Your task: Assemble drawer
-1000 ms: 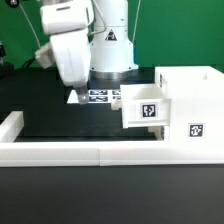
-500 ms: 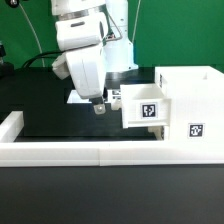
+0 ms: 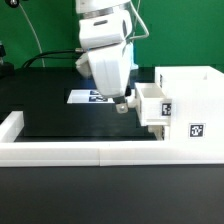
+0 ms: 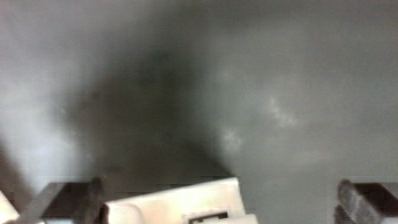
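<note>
The large white drawer shell (image 3: 190, 100) stands at the exterior view's right, with a tag on its front. A small white tray (image 3: 152, 106) sticks out of its open side toward the left. My gripper (image 3: 122, 106) hangs just left of the tray's outer end, low over the black table. In the wrist view, the two fingers (image 4: 68, 202) stand wide apart and a white corner of the tray (image 4: 175, 204) lies between them, so my gripper (image 4: 217, 205) is open. I cannot tell whether a finger touches the tray. A second tray sits closed below it.
The marker board (image 3: 92, 97) lies on the black table behind the gripper. A long low white border block (image 3: 80, 153) runs along the front edge. Another one (image 3: 10, 125) stands at the exterior view's left.
The arm has swung from the exterior view's left to the right and come to the tray's outer end. The tray now sits further toward the shell than before.
</note>
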Available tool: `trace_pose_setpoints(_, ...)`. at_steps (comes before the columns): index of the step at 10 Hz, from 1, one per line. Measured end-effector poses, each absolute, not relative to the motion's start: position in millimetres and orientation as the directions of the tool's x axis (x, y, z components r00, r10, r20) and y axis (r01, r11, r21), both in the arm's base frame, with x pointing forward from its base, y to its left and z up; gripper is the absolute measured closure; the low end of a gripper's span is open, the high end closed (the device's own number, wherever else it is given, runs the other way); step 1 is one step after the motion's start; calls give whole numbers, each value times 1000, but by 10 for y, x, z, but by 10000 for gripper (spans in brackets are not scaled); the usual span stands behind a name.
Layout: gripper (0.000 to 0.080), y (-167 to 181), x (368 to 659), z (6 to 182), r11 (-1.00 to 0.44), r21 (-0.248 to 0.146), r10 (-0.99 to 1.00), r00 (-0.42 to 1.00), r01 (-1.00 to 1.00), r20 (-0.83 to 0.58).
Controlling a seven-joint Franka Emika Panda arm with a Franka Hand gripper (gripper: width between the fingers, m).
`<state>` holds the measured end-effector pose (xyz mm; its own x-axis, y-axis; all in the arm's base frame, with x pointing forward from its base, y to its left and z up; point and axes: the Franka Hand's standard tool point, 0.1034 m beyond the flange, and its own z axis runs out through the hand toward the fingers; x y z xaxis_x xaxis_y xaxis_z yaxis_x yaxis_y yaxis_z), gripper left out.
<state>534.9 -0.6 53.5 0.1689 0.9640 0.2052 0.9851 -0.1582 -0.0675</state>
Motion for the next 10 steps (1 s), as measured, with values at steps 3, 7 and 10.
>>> trace_pose_setpoints(3,150,102,5327,524,-178,-78,960,191,981,206)
trace_pose_setpoints(7,150,305,5350,544,-201,-90,956,216,975,198)
trace_pose_setpoints(10,150,255,5352,546,-231,-95,950,246,968,195)
